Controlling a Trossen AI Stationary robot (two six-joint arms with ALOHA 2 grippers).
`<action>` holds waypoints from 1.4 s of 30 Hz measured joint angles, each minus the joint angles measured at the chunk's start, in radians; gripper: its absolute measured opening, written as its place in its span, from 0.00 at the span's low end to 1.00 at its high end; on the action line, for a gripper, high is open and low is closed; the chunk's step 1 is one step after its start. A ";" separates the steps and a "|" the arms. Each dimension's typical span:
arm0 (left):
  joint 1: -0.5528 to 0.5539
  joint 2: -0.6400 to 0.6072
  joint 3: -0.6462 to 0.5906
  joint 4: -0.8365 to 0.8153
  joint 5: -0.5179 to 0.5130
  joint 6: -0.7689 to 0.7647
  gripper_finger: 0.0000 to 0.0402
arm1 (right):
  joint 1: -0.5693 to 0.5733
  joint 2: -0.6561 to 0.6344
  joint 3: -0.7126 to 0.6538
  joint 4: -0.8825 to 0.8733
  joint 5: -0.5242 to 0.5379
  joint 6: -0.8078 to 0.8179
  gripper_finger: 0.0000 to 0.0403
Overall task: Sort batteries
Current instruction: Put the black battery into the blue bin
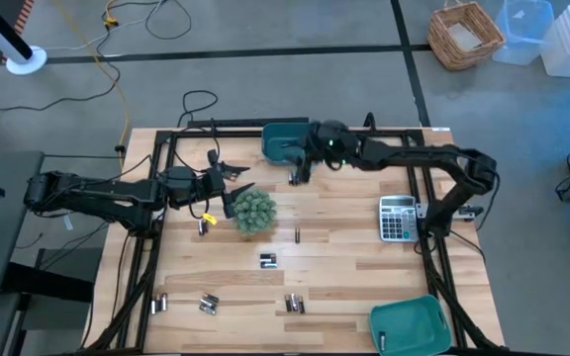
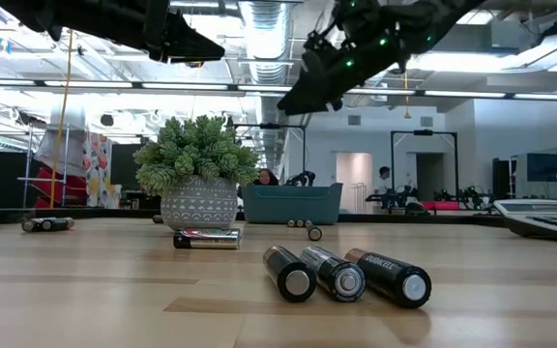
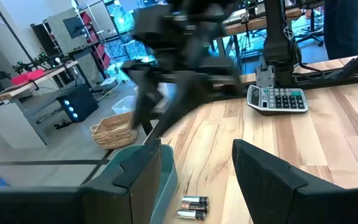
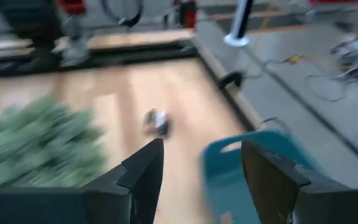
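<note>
Small dark and silvery batteries lie on their sides in pairs and groups over the wooden table (image 1: 344,267): near the near edge (image 1: 208,304) (image 1: 295,304), mid-table (image 1: 267,260) (image 1: 297,234), and beside the yellow tag (image 1: 203,226). Three batteries (image 2: 346,275) lie close in the low view. My left gripper (image 1: 237,185) (image 3: 197,168) hovers open, just left of the potted plant (image 1: 252,211). My right gripper (image 1: 298,173) (image 4: 201,168) is open in the air by the far teal bin (image 1: 283,140). Three batteries (image 3: 191,208) (image 4: 157,121) lie in front of the far teal bin.
A second teal bin (image 1: 411,326) stands at the near right corner with a battery (image 1: 382,341) by its left wall. A grey calculator (image 1: 397,218) lies near the right edge. The plant's patterned pot (image 2: 199,205) stands mid-table. A black frame rails the table's sides.
</note>
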 joint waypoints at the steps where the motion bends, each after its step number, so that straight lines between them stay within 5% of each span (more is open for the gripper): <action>1: 0.000 0.000 0.000 -0.002 0.000 -0.002 0.48 | 0.021 -0.010 -0.017 -0.005 0.000 0.006 0.56; 14: 0.000 0.000 0.000 -0.014 0.000 -0.008 0.48 | 0.288 -0.020 -0.122 -0.176 0.116 0.207 0.56; 26: 0.000 0.000 0.000 -0.017 0.000 -0.009 0.48 | 0.471 0.064 -0.122 -0.280 0.274 0.617 0.56; 42: 0.000 0.000 0.000 -0.018 0.000 0.003 0.48 | 0.510 0.234 -0.101 -0.212 0.302 0.761 0.56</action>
